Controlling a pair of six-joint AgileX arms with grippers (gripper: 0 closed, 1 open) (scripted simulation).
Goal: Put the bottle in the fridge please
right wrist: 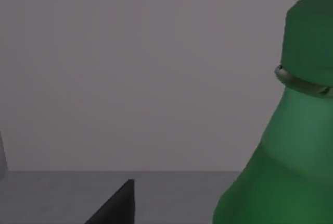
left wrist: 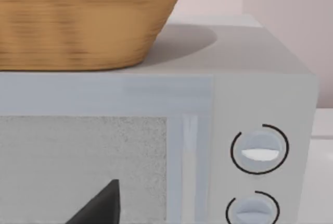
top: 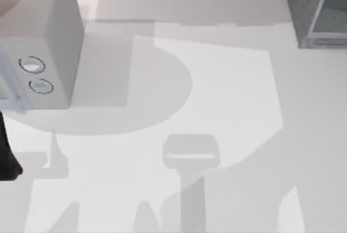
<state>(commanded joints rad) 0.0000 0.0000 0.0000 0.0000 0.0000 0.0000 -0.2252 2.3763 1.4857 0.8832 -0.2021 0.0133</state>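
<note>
The green bottle (right wrist: 281, 151) stands upright and very close in the right wrist view, its green cap (right wrist: 309, 41) at the top, on a dull grey floor before a plain grey wall. A dark tip of my right gripper (right wrist: 114, 206) shows beside it; I cannot tell whether it holds the bottle. The fridge (top: 317, 11), with a dark speckled side and a pale inside, stands at the table's far right corner. A dark tip of my left gripper (left wrist: 101, 206) hangs in front of the pale grey box. My left arm (top: 6, 157) sits at the left edge.
The pale grey box with two round dials (top: 49, 43) stands at the far left, and the left wrist view shows its dials (left wrist: 259, 150) up close. A wicker basket (left wrist: 83, 21) rests on top of it. The white table (top: 217, 108) carries only shadows.
</note>
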